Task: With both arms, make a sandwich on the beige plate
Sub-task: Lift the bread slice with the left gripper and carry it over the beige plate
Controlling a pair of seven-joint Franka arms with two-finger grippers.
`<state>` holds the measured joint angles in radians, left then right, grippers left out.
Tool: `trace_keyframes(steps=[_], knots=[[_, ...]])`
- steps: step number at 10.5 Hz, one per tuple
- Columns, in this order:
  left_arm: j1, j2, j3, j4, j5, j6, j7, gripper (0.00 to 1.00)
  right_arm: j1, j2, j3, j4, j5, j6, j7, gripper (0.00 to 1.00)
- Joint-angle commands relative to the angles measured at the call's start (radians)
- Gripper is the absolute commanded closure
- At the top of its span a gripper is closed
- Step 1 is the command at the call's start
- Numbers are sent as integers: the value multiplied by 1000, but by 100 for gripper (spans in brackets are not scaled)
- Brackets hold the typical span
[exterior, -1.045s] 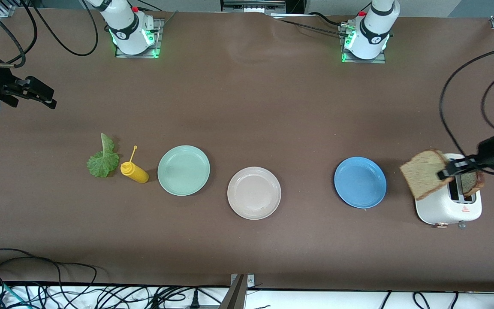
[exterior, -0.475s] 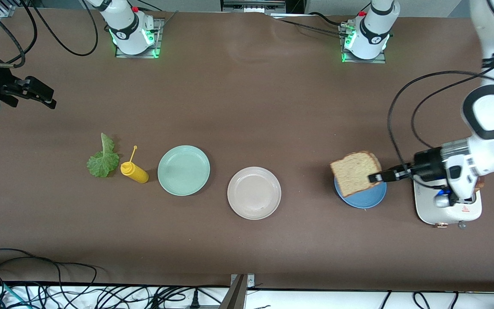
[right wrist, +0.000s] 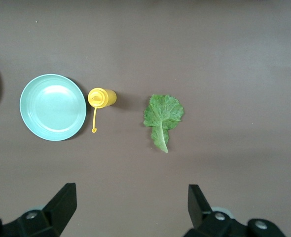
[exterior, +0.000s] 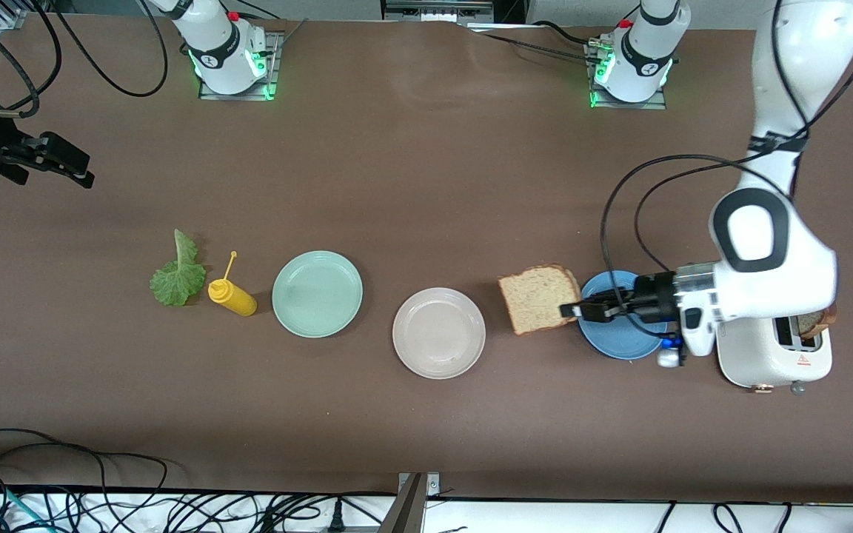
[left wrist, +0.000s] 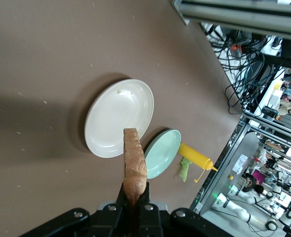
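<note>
The right gripper (exterior: 71,164), fingers spread wide and empty, waits over the worktop's (exterior: 426,185) right-arm end, above the lettuce leaf (exterior: 177,275). Mid-worktop, the beige plate (exterior: 438,332) sits bare. Just toward the left arm's end of it, the left gripper (exterior: 571,309) pinches one bread slice (exterior: 539,298) by its edge, the slice pointing at the plate from between beige and blue plate (exterior: 623,340).
</note>
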<state>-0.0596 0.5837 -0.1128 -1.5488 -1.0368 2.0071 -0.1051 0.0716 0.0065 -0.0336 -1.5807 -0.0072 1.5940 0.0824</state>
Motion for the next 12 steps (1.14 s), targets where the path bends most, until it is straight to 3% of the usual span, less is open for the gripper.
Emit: trace_keyframes(steps=[1, 5, 8, 12], knots=[[-80, 71, -7, 12, -132, 124, 13, 100, 0, -5, -3, 8, 15, -16, 2, 0], [-157, 160, -48, 33, -302, 312, 89, 100, 0, -5, -2, 8, 15, -16, 5, 0], [-184, 217, -48, 76, -466, 320, 208, 100, 0, -5, -2, 8, 15, -16, 5, 0], [-213, 312, -48, 180, -485, 390, 217, 100, 0, -5, -2, 8, 15, -16, 5, 0]])
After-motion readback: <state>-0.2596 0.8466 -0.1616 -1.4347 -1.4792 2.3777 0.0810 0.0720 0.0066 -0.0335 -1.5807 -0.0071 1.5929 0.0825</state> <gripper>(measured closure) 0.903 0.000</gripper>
